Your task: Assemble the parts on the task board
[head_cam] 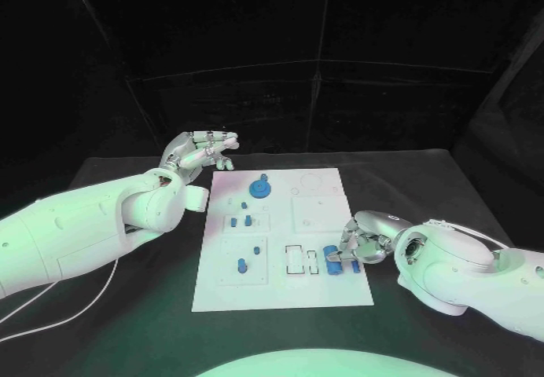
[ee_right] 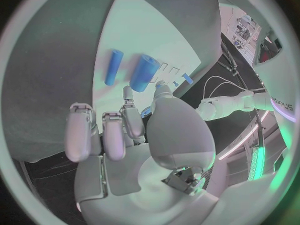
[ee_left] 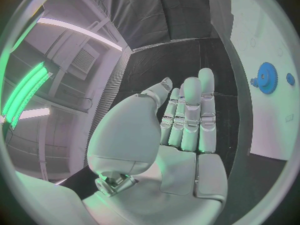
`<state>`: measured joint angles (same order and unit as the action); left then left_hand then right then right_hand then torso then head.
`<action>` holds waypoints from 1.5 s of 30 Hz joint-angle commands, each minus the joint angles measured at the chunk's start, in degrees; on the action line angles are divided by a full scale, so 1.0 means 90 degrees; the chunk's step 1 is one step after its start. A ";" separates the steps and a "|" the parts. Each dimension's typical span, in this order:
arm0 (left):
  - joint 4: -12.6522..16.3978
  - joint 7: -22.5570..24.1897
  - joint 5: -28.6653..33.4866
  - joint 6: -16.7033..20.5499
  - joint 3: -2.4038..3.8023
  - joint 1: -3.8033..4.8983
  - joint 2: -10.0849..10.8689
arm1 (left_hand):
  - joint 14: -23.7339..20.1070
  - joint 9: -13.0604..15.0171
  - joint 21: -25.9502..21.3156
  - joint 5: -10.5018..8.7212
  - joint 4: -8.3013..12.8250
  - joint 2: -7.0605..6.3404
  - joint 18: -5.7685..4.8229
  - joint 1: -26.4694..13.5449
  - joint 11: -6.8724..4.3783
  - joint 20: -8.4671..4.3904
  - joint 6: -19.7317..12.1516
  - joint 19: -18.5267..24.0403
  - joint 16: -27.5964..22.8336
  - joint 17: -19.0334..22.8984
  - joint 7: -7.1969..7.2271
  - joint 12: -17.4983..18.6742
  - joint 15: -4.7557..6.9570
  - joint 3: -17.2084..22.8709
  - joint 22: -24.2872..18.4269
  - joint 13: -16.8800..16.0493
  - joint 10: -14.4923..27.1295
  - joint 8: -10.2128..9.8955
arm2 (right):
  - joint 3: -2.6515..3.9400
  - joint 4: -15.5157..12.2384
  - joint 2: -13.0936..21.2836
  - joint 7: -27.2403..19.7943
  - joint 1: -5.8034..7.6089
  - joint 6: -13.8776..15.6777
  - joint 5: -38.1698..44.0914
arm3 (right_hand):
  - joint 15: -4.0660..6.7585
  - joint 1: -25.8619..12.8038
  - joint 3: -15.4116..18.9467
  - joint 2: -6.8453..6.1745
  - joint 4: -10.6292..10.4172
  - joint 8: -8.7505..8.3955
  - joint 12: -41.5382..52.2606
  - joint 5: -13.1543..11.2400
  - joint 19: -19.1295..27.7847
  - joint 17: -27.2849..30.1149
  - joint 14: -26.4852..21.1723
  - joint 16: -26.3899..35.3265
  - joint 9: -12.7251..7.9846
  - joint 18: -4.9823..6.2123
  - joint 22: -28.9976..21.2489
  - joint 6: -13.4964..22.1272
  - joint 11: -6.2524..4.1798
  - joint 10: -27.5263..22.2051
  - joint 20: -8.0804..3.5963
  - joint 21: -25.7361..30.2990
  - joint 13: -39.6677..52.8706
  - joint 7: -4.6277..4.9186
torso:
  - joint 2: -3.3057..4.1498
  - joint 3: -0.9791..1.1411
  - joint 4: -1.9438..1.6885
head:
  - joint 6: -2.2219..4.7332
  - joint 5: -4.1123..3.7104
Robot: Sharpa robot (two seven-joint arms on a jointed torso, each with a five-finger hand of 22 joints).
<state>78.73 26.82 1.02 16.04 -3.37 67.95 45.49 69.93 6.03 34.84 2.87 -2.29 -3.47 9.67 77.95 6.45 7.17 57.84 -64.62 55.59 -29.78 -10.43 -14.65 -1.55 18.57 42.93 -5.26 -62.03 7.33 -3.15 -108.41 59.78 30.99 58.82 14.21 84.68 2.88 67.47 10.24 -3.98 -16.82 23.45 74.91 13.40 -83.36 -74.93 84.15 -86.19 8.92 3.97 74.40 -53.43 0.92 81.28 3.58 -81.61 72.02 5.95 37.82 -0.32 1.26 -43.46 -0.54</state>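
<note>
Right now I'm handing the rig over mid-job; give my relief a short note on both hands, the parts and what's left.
Left hand: open, holding nothing, raised off the far left corner of the task board.
Right hand: at the board's right edge, fingertips at the blue cylinders; whether it grips one I cannot tell.
Blue gear sits at the far end; small blue pieces mid-board.
Left: several parts look loose, assembly unfinished.

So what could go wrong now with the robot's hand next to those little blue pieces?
1. The right hand has its fingers right at the blue cylinders lying on the task board. They are round, so a nudge might roll them away.
2. A push could slide the board itself on the black table.
3. The left hand is up beside the board, apparently empty, so it is not steadying anything.
</note>
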 commanded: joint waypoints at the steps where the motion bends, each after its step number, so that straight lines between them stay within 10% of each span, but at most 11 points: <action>1: 0.0017 0.0039 0.0008 -0.0071 0.0006 0.0011 0.0009 | -0.0029 -0.0007 -0.0032 0.0027 0.0003 0.0014 0.0091 0.0042 -0.0023 0.0023 -0.0029 -0.0037 -0.0037 0.0012 0.0000 -0.0041 0.0006 -0.0042 -0.0009 -0.0009 0.0040 0.0041 | -0.0001 0.0041 -0.0071 0.0057 -0.0045 -0.0248 0.0153 | 0.0009 -0.0060 0.0036 0.0016 0.0001 0.0046 0.0018 -0.0015 -0.0043 -0.0803 0.0489 -0.0045 0.0012 -0.0087 0.0011 0.0010 0.0010 0.0045 -0.0026 -0.0038 0.0005 -0.0038 | 0.0002 0.0004 -0.0006 | -0.0010 -0.0002; 20: 0.0024 0.0015 0.0008 -0.0090 0.0006 0.0011 0.0046 | -0.0030 -0.0007 -0.0034 0.0027 0.0004 0.0014 0.0091 0.0044 -0.0023 0.0022 -0.0029 -0.0038 -0.0036 0.0013 0.0000 -0.0045 0.0006 -0.0046 -0.0011 -0.0010 0.0042 0.0043 | -0.0001 0.0240 -0.0365 0.0155 -0.0317 -0.0467 0.0686 | 0.0024 0.0578 -0.0032 0.0203 0.0118 0.0302 -0.0028 0.0212 -0.0035 -0.0865 0.0493 -0.0068 0.0114 -0.0092 0.0051 0.0091 -0.0009 0.0038 -0.0041 -0.0059 0.0103 -0.0058 | -0.0011 -0.0009 0.0008 | -0.0023 0.0004; 31: 0.0019 0.0016 0.0008 -0.0113 0.0002 0.0010 0.0048 | -0.0032 -0.0007 -0.0038 0.0028 0.0012 0.0015 0.0092 0.0058 -0.0026 0.0022 -0.0030 -0.0039 -0.0036 0.0015 0.0003 -0.0050 0.0007 -0.0047 -0.0014 -0.0011 0.0044 0.0047 | 0.0001 -0.0047 -0.0121 0.0189 -0.0345 0.0520 0.0145 | 0.0063 0.0914 -0.0061 0.0557 0.0139 0.0485 -0.0020 0.1445 -0.0018 -0.0880 0.0492 -0.0064 0.0183 -0.0083 0.0020 0.0030 -0.0057 0.0121 -0.0074 -0.0041 0.0239 -0.0103 | -0.0017 -0.0003 -0.0007 | -0.0007 -0.0007; 45: 0.0018 0.0022 0.0008 -0.0158 -0.0009 0.0010 0.0027 | -0.0032 -0.0007 -0.0038 0.0028 0.0012 0.0015 0.0092 0.0058 -0.0026 0.0022 -0.0030 -0.0039 -0.0036 0.0015 0.0003 -0.0050 0.0007 -0.0047 -0.0014 -0.0011 0.0044 0.0047 | 0.0005 -0.0322 -0.0069 -0.0081 -0.0343 0.1420 -0.0648 | 0.0086 0.0885 0.0003 0.0595 0.0062 0.0546 -0.0026 0.1645 -0.0021 -0.0887 0.0494 -0.0064 0.0213 -0.0083 0.0024 -0.0015 -0.0083 0.0155 -0.0096 -0.0042 0.0279 -0.0131 | 0.0002 -0.0004 -0.0009 | 0.0060 -0.0005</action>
<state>78.80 26.71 1.02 15.47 -3.50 67.95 45.80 69.93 6.03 34.85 2.87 -2.13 -3.47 9.67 77.95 6.25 7.17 57.84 -64.62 55.59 -29.72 -10.43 -14.87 -1.55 18.41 42.88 -5.29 -61.83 7.56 -3.13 -111.08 59.40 31.54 55.66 23.36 82.14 3.30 75.69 10.26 0.81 -15.89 28.12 74.92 27.89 -83.62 -74.91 84.15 -86.65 10.35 3.99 74.61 -52.69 0.30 82.31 3.01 -81.83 74.64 5.20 37.77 -0.33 1.28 -42.96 -0.68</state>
